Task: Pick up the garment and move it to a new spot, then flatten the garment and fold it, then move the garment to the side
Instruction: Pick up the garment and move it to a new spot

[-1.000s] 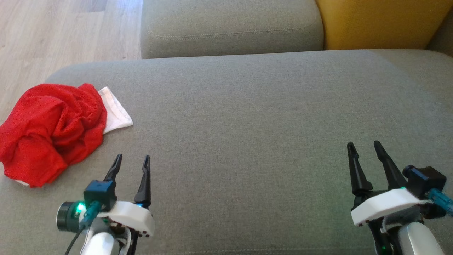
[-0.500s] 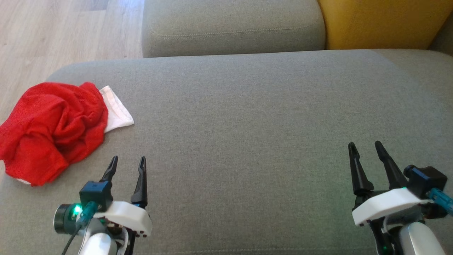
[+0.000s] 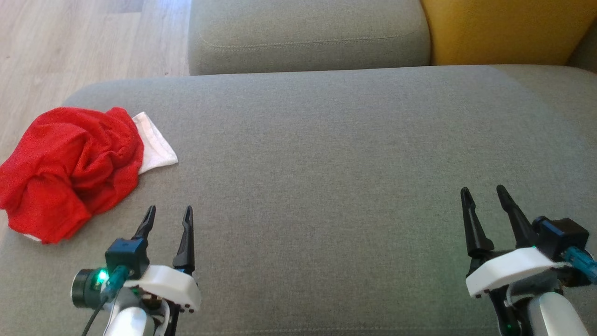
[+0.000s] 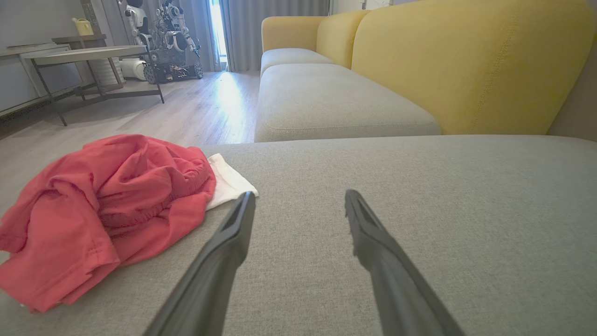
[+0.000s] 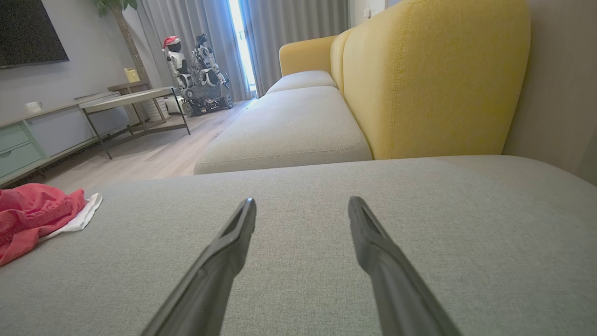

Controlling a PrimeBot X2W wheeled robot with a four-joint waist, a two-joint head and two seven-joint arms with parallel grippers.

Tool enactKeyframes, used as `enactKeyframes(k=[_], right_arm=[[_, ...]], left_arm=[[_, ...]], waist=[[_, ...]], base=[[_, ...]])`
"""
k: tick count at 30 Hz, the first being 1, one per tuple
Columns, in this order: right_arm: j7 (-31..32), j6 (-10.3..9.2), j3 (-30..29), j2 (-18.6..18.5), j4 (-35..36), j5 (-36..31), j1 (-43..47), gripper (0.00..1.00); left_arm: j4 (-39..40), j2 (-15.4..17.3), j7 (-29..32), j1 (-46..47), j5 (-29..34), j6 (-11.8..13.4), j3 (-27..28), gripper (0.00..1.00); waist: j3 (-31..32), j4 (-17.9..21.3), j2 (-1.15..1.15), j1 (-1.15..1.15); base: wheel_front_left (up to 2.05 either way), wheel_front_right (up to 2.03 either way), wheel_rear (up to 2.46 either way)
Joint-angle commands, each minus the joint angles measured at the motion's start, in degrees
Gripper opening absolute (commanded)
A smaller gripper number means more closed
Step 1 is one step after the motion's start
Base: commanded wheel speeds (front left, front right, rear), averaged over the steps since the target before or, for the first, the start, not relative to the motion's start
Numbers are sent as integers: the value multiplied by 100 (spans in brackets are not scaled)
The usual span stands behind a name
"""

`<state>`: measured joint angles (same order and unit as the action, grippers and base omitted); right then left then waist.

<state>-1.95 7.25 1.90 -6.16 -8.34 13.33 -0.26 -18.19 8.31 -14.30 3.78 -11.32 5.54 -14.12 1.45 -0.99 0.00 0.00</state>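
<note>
no readable text anywhere, no labels, brands, numbers or signs, nothing printed on the red garment (image 3: 70,168), nothing on the grey couch cushion (image 3: 350,154) it sits on, just plain fabric

A home living room.
A long sofa (image 5: 419,93) with grey seats and yellow backs stands on a pale wood floor (image 3: 70,42). Full-length grey curtains (image 5: 289,28) hang beyond it. A dark TV (image 5: 28,32) is on the wall above a low sideboard (image 5: 28,144), near a metal-legged table (image 5: 130,99), a plant (image 5: 114,9) and another robot (image 5: 196,70).
</note>
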Motion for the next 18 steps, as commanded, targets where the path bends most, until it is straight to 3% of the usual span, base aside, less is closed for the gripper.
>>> enactKeyframes(k=[1,10,18], right_arm=[[0,24,104,-65,226,-68,-77,100],[48,24,75,-69,441,-332,-66,100],[146,24,103,-18,684,-412,-37,100]], left_arm=[[180,38,-70,297,17,23,216,100],[212,48,-70,412,6,26,275,100],[272,49,-70,481,-43,51,416,100]], waist=[[-4,-14,0,0],[-71,-428,0,0],[-135,-1392,0,0]], base=[[0,0,0],[0,0,0],[0,0,0]])
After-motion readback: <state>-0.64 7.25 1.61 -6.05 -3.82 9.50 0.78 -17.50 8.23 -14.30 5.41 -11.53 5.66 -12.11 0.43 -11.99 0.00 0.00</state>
